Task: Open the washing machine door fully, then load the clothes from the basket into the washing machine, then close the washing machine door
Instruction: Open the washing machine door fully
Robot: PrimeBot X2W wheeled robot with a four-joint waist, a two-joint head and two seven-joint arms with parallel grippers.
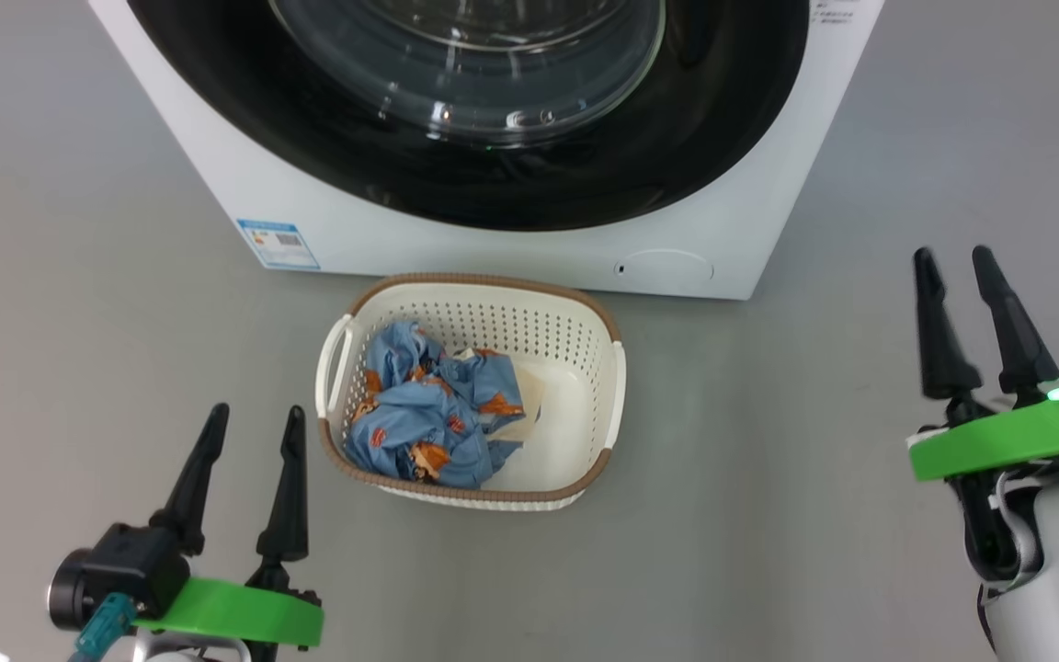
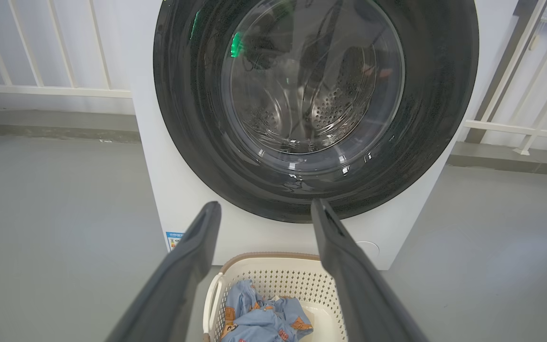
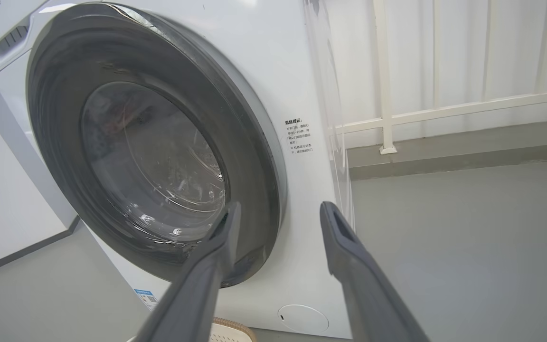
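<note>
The washing machine (image 1: 750,221) stands on the grey floor (image 1: 79,349) with its front turned toward the robot, and the washing machine door (image 1: 723,119) is seen shut, its black rim lying flat against the white front and its glass window (image 1: 474,64) sunk inward. Just before the machine, apart from it, the basket (image 1: 483,287) is set with its open top upward and its long axis running across the head view – slightly skewed, a handle at each short end. The clothes (image 1: 428,414) are bunched in the left half of the basket, and a bit of cream cloth is caught under the blue bundle. The upper part of the door and machine is cut off in the head view; in the left wrist view the perforated drum (image 2: 335,109) is made out through the glass, blurred by reflections, and the near end of the basket is cut by the bottom edge. The print on the blue energy label (image 1: 278,244) is too small to be read. The left gripper (image 1: 256,411) is held near the basket's left side with its fingers spread wide, nothing held or touched. The right gripper (image 1: 951,252) is raised well to the right of the basket – its fingers are parted too, empty, pointed toward the door's right edge in the right wrist view.
</note>
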